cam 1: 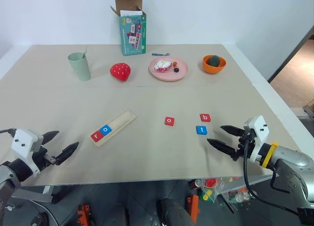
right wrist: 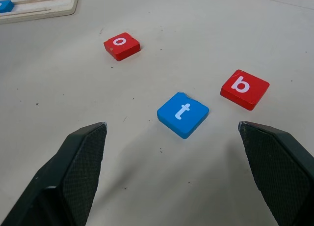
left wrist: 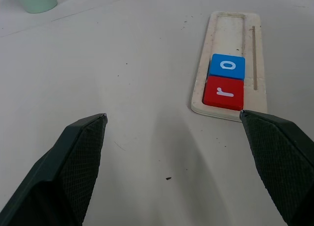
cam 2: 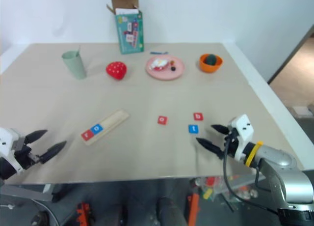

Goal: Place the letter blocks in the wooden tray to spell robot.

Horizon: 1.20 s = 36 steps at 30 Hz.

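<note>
Beige tabletop [cam 1: 147, 152], both claws [cam 1: 63, 143] [cam 1: 220, 136] spread wide and empty, wooden tray [cam 1: 122, 121] with r [cam 1: 96, 135] and o [cam 1: 106, 130].

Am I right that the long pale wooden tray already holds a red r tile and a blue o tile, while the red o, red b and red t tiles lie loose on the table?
Not quite: the t tile is blue, not red, as the right wrist view shows. The rest holds: the long pale wooden tray holds the red r tile and blue o tile, and the red o tile and red b tile lie loose on the table.
</note>
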{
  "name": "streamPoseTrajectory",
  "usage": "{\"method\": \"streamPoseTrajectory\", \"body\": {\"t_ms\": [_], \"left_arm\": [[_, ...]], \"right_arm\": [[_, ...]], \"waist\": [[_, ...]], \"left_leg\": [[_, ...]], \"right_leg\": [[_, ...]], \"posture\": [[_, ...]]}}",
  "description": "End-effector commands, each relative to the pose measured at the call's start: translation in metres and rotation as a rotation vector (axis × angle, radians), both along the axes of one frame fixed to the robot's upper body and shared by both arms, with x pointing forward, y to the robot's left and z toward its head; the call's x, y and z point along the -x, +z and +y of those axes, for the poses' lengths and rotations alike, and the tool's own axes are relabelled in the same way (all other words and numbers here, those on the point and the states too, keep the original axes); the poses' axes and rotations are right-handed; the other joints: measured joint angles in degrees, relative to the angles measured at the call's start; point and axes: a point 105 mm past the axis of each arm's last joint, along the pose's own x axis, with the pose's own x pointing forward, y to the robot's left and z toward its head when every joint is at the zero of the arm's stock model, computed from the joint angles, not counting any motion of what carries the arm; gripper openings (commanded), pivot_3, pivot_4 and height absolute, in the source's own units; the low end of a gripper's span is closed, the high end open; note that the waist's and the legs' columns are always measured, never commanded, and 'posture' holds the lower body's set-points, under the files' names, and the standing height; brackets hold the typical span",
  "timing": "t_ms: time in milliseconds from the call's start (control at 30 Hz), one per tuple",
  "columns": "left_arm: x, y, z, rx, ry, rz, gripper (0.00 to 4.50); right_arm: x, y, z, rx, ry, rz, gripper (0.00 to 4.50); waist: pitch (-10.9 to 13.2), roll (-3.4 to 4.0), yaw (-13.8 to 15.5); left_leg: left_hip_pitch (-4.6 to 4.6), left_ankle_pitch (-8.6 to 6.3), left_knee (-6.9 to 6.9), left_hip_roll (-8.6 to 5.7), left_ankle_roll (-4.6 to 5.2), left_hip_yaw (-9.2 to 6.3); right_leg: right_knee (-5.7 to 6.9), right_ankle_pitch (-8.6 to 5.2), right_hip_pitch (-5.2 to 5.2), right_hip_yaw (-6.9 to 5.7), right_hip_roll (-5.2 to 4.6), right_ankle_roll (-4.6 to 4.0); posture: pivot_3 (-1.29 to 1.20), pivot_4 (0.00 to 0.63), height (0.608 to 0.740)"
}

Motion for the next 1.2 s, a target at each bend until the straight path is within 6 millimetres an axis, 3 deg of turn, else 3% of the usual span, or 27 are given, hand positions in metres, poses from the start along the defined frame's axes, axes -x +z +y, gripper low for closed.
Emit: {"method": "streamPoseTrajectory", "body": {"t_ms": [33, 433, 600, 800, 933, 1200], "left_arm": [[-0.004, 0.012, -0.005, -0.011, -0.011, -0.049, 4.5], [-0.012, 0.017, -0.015, 0.027, -0.043, -0.056, 4.5], [-0.013, 0.017, -0.026, 0.007, -0.104, -0.034, 4.5], [-0.024, 0.017, -0.059, -0.056, -0.24, -0.012, 4.5], [-0.042, 0.023, -0.089, -0.062, -0.304, -0.023, 4.5], [-0.062, 0.017, -0.125, -0.096, -0.339, 0.032, 4.5]], "right_arm": [[-0.001, 0.009, 0.002, 0.018, 0.023, -0.027, 4.44], [-0.004, 0.011, 0.006, 0.014, 0.027, -0.027, 4.44], [-0.005, 0.016, 0.017, 0.015, 0.086, -0.031, 4.44], [-0.019, 0.039, 0.063, 0.016, 0.32, -0.092, 4.44], [-0.025, 0.052, 0.1, 0.041, 0.553, -0.114, 4.44], [-0.029, 0.061, 0.129, 0.097, 0.849, -0.196, 4.44]], "waist": [[0.0, 0.0, 0.0], [0.0, 0.0, 0.0], [0.0, 0.0, 0.0], [0.0, 0.04, -0.1], [0.0, 0.03, 0.0], [0.0, 0.02, 0.1]], "left_leg": [[0.0, 0.0, 0.0, 0.0, 0.0, 0.0], [-0.03, 0.0, 0.04, -0.01, 0.0, -0.02], [-0.02, 0.0, 0.04, -0.01, 0.01, -0.01], [0.04, 0.02, 0.09, 0.0, 0.03, 0.02], [0.02, 0.03, 0.1, -0.01, 0.06, -0.02], [-0.26, -0.07, 0.1, -0.03, 0.12, -0.12]], "right_leg": [[0.0, 0.0, 0.0, 0.0, 0.0, 0.0], [0.0, 0.02, 0.0, -0.01, 0.0, 0.04], [0.0, 0.03, 0.01, 0.01, 0.0, 0.04], [0.01, 0.07, 0.04, 0.02, 0.03, 0.01], [0.01, 0.21, 0.05, -0.01, 0.04, 0.17], [-0.04, 0.21, -0.05, -0.07, -0.02, 0.34]], "posture": [[0.0, 0.15, 0.74], [0.0, 0.15, 0.74], [0.0, 0.15, 0.74], [0.0, 0.15, 0.74], [0.0, 0.15, 0.74], [0.0, 0.15, 0.74]]}}
